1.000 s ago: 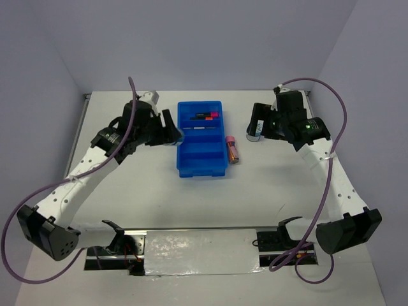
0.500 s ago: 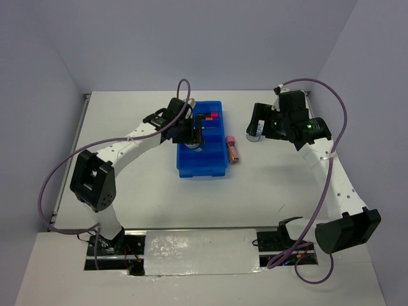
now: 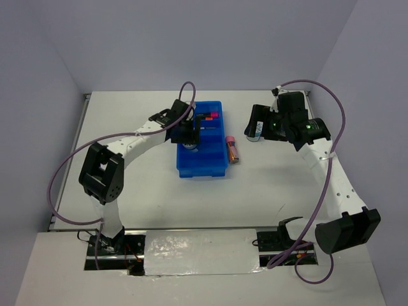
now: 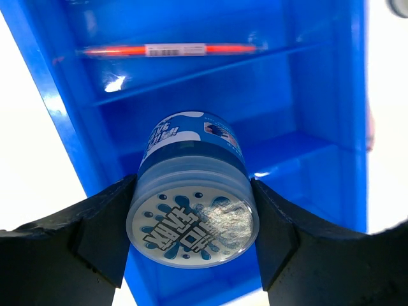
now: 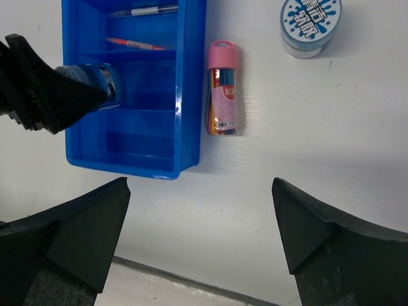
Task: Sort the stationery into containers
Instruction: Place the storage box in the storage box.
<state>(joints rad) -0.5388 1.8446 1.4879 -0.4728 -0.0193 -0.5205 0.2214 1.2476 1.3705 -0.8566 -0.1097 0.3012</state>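
The left gripper (image 4: pixel 192 220) is gripping a jar (image 4: pixel 191 159), its fingers (image 4: pixel 95 236) clamped on the jar's two sides. It is holding the jar inside the outline of the tray (image 3: pixel 220 167), which is sitting in the far middle part of the table (image 3: pixel 274 191), its long walls running from the far edge toward the near edge. The jar is hanging over a middle compartment, the one just on the near side of the compartment holding the orange pen (image 4: pixel 172 49). How low the jar is sitting in that compartment cannot be told.

A grey pen (image 5: pixel 143 11) is lying just beyond the orange one. Markers (image 3: pixel 207 116) are resting in the farthest compartment, one of them showing a pink cap. The nearest compartment is showing only its blue floor.

The tube (image 5: pixel 222 89) is lying on the table just beside the tray's right wall, parallel to it, pink cap toward the far edge.

The other jar (image 5: pixel 310 22) is standing on the table toward the far right corner, well apart from the tray. The right gripper (image 5: pixel 201 191) is hanging near it, its fingers (image 5: pixel 83 223) spread wide apart and gripping nothing.
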